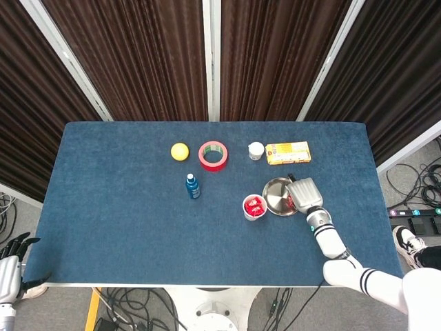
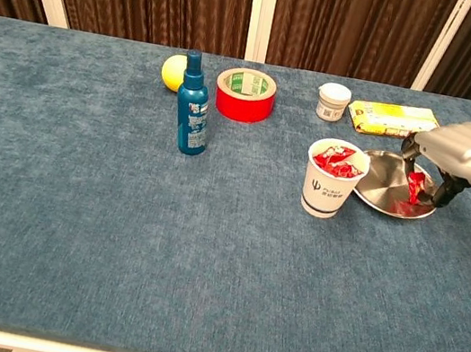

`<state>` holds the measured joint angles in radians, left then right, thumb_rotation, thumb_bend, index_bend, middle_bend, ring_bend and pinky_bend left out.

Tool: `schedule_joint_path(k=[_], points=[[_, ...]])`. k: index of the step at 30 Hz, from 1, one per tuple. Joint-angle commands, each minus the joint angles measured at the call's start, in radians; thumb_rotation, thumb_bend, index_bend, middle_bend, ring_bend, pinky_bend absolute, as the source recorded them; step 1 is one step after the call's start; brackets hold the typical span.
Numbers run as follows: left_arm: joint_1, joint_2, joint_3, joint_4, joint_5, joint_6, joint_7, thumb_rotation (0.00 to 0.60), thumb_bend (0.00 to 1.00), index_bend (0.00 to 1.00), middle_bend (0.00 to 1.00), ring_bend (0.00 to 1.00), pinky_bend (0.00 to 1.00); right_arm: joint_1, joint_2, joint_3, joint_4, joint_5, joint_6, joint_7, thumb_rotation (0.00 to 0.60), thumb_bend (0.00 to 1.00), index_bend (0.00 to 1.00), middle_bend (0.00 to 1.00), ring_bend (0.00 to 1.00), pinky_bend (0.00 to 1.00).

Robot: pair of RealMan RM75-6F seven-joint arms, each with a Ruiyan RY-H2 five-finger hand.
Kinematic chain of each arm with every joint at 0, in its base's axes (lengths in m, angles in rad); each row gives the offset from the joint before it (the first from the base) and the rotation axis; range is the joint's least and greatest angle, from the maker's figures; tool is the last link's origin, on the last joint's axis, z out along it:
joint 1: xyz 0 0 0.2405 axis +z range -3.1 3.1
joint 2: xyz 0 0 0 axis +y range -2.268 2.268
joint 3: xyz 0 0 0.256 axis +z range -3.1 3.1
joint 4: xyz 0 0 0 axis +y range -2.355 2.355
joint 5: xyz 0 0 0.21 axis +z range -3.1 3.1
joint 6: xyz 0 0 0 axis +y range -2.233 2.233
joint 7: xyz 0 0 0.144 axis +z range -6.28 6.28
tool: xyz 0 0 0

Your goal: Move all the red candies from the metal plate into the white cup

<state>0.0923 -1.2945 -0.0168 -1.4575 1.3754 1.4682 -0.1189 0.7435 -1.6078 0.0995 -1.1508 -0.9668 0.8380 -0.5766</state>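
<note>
The head view looks almost straight down from high above, far enough off that the whole blue table (image 1: 138, 227) fits — curtains at 12 o'clock, floor cables at 6 o'clock. The chest view sits above the near edge, looking down at a slant across the table (image 2: 115, 237) toward the curtains, much closer. Both share the blue bottle (image 1: 192, 186) (image 2: 192, 106), red tape roll (image 1: 213, 155) (image 2: 245, 94) and white cup (image 1: 253, 207) (image 2: 327, 189).
</note>
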Motion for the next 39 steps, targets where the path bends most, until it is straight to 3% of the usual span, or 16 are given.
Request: schedule_joint_path(k=[1,10,15,29,39], points=[[-0.001,0.000,-0.001,-0.001,0.001,0.000,0.000,0.600,0.04,0.30,0.22,0.14,0.19,-0.006,0.026,0.011,-0.038,-0.021,0.028,0.018,0.600,0.33,0.57,0.16,0.60,1.00],[-0.002,0.010,-0.004,-0.018,0.010,0.012,0.010,0.600,0.04,0.30,0.22,0.14,0.19,-0.035,0.209,0.059,-0.366,-0.179,0.183,0.096,0.600,0.33,0.57,0.17,0.60,1.00],[0.002,0.015,-0.004,-0.026,0.015,0.025,0.013,0.600,0.04,0.30,0.22,0.14,0.19,-0.027,0.253,0.066,-0.480,-0.238,0.196,0.109,0.600,0.33,0.57,0.17,0.60,1.00],[0.004,0.010,-0.002,-0.015,0.009,0.016,0.000,0.600,0.04,0.30,0.22,0.14,0.19,0.028,0.167,0.022,-0.444,-0.183,0.094,0.035,0.600,0.33,0.42,0.16,0.60,1.00],[0.006,0.008,-0.001,-0.007,0.013,0.019,-0.006,0.600,0.04,0.30,0.22,0.14,0.19,0.016,0.191,0.028,-0.480,-0.189,0.136,0.049,0.600,0.33,0.28,0.15,0.60,1.00]])
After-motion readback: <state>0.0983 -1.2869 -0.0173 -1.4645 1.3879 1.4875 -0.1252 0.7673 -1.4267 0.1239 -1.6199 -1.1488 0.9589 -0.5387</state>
